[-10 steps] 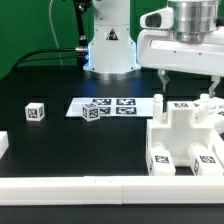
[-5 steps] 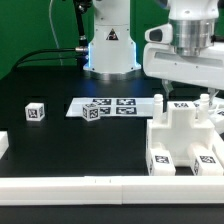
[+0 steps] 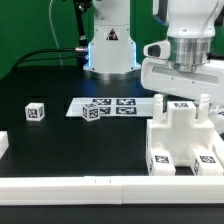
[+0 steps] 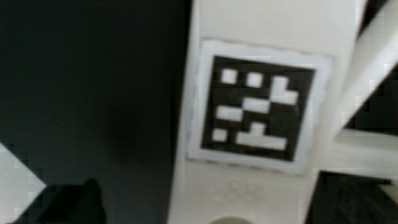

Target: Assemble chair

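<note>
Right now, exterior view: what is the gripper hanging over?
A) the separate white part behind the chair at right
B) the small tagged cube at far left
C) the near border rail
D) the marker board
A: the gripper is down behind the chair at the exterior view's right, and the wrist view shows a tagged white bar directly beneath it.

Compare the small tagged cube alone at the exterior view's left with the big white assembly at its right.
The cube is one small block; the chair assembly is far larger, several joined pieces with upright posts. The cube sits alone on the black table at the exterior view's left; the assembly stands at its right. Both are white with black-and-white square tags.
</note>
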`<state>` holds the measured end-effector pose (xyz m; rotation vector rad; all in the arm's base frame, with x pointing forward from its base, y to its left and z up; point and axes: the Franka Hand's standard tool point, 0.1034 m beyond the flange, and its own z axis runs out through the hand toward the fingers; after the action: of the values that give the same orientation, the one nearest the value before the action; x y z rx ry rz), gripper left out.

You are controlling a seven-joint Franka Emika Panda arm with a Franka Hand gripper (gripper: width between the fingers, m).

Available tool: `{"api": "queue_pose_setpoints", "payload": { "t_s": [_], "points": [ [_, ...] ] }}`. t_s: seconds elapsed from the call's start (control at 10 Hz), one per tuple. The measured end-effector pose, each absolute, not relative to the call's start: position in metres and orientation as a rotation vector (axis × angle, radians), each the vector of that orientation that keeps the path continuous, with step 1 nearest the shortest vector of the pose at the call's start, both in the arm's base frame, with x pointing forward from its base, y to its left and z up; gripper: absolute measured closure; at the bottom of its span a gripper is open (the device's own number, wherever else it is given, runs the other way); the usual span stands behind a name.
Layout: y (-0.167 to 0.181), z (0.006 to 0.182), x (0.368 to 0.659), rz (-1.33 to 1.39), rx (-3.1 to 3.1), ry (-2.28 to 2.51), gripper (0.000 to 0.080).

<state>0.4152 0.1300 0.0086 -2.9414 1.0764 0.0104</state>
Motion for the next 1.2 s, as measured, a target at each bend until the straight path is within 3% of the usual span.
{"api": "queue_pose_setpoints", "payload": {
  "t_s": [0.4, 0.6, 0.7, 0.8, 1.0, 1.2],
  "points": [
    [0.124, 0.007, 0.414, 0.015, -2.961, 1.039, 0.0151],
    [0.124, 0.007, 0.414, 0.015, -2.961, 1.038, 0.0421],
    [0.125, 0.008, 0.415, 0.011, -2.96, 1.034, 0.0517],
    [0.122, 0.009, 0.416, 0.011, -2.975, 0.989, 0.0517],
    [0.102, 0.03, 0.417, 0.016, -2.992, 0.877, 0.0515],
    [0.083, 0.069, 0.42, 0.026, -2.978, 0.784, 0.0515]
  ]
}}
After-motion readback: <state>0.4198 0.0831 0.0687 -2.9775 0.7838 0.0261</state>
